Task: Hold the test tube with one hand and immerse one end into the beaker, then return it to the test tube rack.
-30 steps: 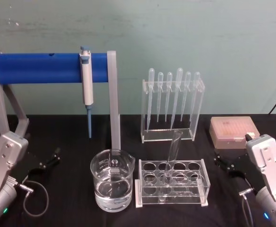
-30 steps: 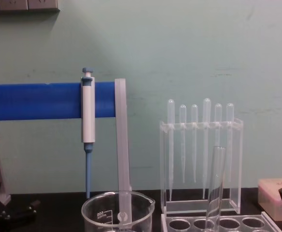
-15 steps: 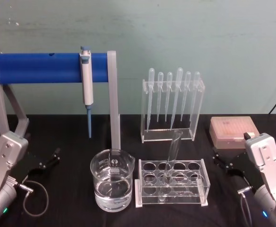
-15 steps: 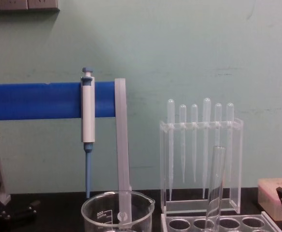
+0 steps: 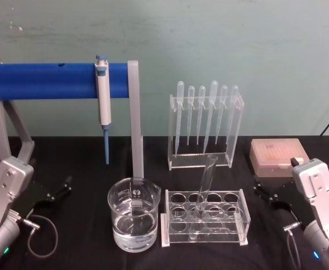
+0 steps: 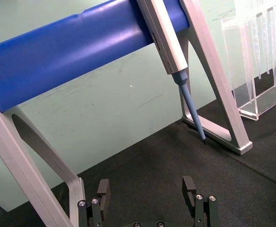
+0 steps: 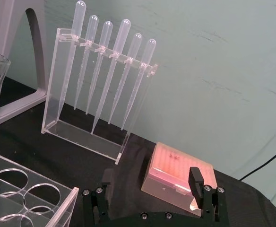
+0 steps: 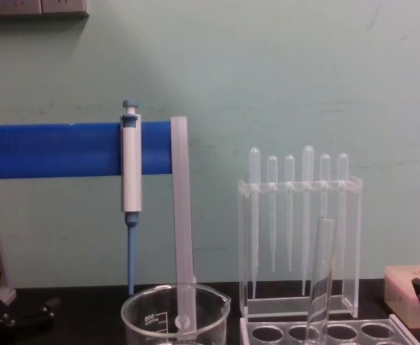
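A wide clear glass test tube leans in its clear holed rack, right of the squat water-filled glass beaker, both black hands, left and right, open and empty beside them.

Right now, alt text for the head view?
A test tube leans in a clear rack, beside a beaker holding clear liquid. The open left gripper and right gripper rest low at either side of the black table, holding nothing.
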Robot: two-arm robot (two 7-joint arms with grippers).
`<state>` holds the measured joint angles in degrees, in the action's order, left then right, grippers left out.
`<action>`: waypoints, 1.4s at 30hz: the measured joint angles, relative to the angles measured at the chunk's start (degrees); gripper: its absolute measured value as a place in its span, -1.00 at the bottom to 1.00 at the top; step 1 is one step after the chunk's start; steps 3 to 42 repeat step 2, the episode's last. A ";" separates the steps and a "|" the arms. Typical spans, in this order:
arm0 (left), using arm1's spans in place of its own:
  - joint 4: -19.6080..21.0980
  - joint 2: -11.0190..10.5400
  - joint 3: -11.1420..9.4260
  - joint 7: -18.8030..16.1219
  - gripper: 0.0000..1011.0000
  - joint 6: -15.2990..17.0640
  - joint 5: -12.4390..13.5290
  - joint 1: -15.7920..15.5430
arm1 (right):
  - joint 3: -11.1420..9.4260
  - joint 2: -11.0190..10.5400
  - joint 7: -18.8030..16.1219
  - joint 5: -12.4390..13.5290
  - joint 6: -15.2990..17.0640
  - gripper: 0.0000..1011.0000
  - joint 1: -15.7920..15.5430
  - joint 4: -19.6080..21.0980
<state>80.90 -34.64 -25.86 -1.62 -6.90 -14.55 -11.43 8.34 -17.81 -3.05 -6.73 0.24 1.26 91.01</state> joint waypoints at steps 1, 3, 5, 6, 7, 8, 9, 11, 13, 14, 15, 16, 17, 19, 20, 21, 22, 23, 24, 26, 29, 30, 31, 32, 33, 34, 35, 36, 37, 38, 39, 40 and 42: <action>0.00 0.00 0.00 0.00 0.98 0.00 0.00 0.00 | 0.00 0.00 0.00 0.00 0.00 0.98 -0.01 0.00; 0.00 0.00 0.00 0.00 0.98 0.00 0.00 0.00 | 0.00 -0.01 0.00 0.01 0.01 0.98 -0.01 0.01; 0.00 0.00 0.00 0.00 0.98 0.00 0.00 0.00 | 0.00 -0.01 0.00 0.01 0.01 0.98 -0.01 0.01; 0.00 0.00 0.00 0.00 0.98 0.00 0.00 0.00 | 0.00 -0.01 0.00 0.01 0.01 0.98 -0.01 0.01; 0.00 0.00 0.00 0.00 0.98 0.00 0.00 0.00 | 0.00 -0.01 0.00 0.01 0.01 0.98 -0.01 0.01; 0.00 0.00 0.00 0.00 0.98 0.00 0.00 0.00 | 0.00 -0.01 0.00 0.01 0.01 0.98 -0.01 0.01; 0.00 0.00 0.00 0.00 0.98 0.00 0.00 0.00 | 0.00 -0.01 0.00 0.01 0.01 0.98 -0.01 0.01; 0.00 0.00 0.00 0.00 0.98 0.00 0.00 0.00 | 0.00 -0.01 0.00 0.01 0.01 0.98 -0.01 0.01; 0.00 0.00 0.00 0.00 0.98 0.00 0.00 0.00 | 0.00 -0.01 0.00 0.01 0.01 0.98 -0.01 0.01; 0.00 0.00 0.00 0.00 0.98 0.00 0.00 0.00 | 0.00 -0.01 0.00 0.01 0.01 0.98 -0.01 0.01; 0.00 0.00 0.00 0.00 0.98 0.00 0.00 0.00 | 0.00 -0.01 0.00 0.01 0.01 0.98 -0.01 0.01; 0.00 0.00 0.00 0.00 0.98 0.00 0.00 0.00 | 0.00 -0.01 0.00 0.01 0.01 0.98 -0.01 0.01; 0.00 0.00 0.00 0.00 0.98 0.00 0.00 0.00 | 0.00 -0.01 0.00 0.01 0.01 0.98 -0.01 0.01; 0.00 0.00 0.00 0.00 0.98 0.00 0.00 0.00 | 0.00 -0.01 0.00 0.01 0.01 0.98 -0.01 0.01; 0.00 0.00 0.00 0.00 0.98 0.00 0.00 0.00 | 0.00 -0.01 0.00 0.01 0.01 0.98 -0.01 0.01; 0.00 0.00 0.00 0.00 0.98 0.00 0.00 0.00 | 0.00 -0.01 0.00 0.01 0.01 0.98 -0.01 0.01; 0.00 0.00 0.00 0.00 0.98 0.00 0.00 0.00 | 0.00 -0.01 0.00 0.01 0.01 0.98 -0.01 0.01; 0.00 0.00 0.00 0.00 0.98 0.00 0.00 0.00 | 0.00 -0.01 0.00 0.01 0.01 0.98 -0.01 0.01; 0.00 0.00 0.00 0.00 0.98 0.00 0.00 0.00 | 0.00 -0.01 0.00 0.01 0.01 0.98 -0.01 0.01; 0.00 0.00 0.00 0.00 0.98 0.00 0.00 0.00 | 0.00 -0.01 0.00 0.01 0.01 0.98 -0.01 0.01; 0.00 0.00 0.00 0.00 0.98 0.00 0.00 0.00 | 0.00 -0.01 0.00 0.01 0.01 0.98 -0.01 0.01; 0.00 0.00 0.00 0.00 0.98 0.00 0.00 0.00 | 0.00 -0.01 0.00 0.01 0.01 0.98 -0.01 0.01; 0.00 0.00 0.00 0.00 0.98 0.00 0.00 0.00 | 0.00 -0.01 0.00 0.01 0.01 0.98 -0.01 0.01; 0.00 0.00 0.00 0.00 0.98 0.00 0.00 0.00 | 0.00 -0.01 0.00 0.01 0.01 0.98 -0.01 0.01; 0.00 0.00 0.00 0.00 0.98 0.00 0.00 0.00 | 0.00 -0.01 0.00 0.01 0.01 0.98 -0.01 0.01; 0.00 0.00 0.00 0.00 0.98 0.00 0.00 0.00 | 0.00 -0.01 0.00 0.01 0.01 0.98 -0.01 0.01; 0.00 0.00 0.00 0.00 0.98 0.00 0.00 0.00 | 0.00 -0.01 0.00 0.01 0.01 0.98 -0.01 0.01; 0.00 0.00 0.00 0.00 0.98 0.00 0.00 0.00 | 0.00 -0.01 0.00 0.01 0.01 0.98 -0.01 0.01; 0.00 0.00 0.00 0.00 0.98 0.00 0.00 0.00 | 0.00 -0.01 0.00 0.01 0.01 0.98 -0.01 0.01; 0.00 0.00 0.00 0.00 0.98 0.00 0.00 0.00 | 0.00 -0.01 0.00 0.01 0.01 0.98 -0.01 0.01; 0.00 0.00 0.00 0.00 0.98 0.00 0.00 0.00 | 0.00 -0.01 0.00 0.01 0.01 0.98 -0.01 0.01; 0.00 0.00 0.00 0.00 0.98 0.00 0.00 0.00 | 0.00 -0.01 0.00 0.01 0.01 0.98 -0.01 0.01; 0.00 0.00 0.00 0.00 0.98 0.00 0.00 0.00 | 0.00 -0.01 0.00 0.01 0.01 0.98 -0.01 0.01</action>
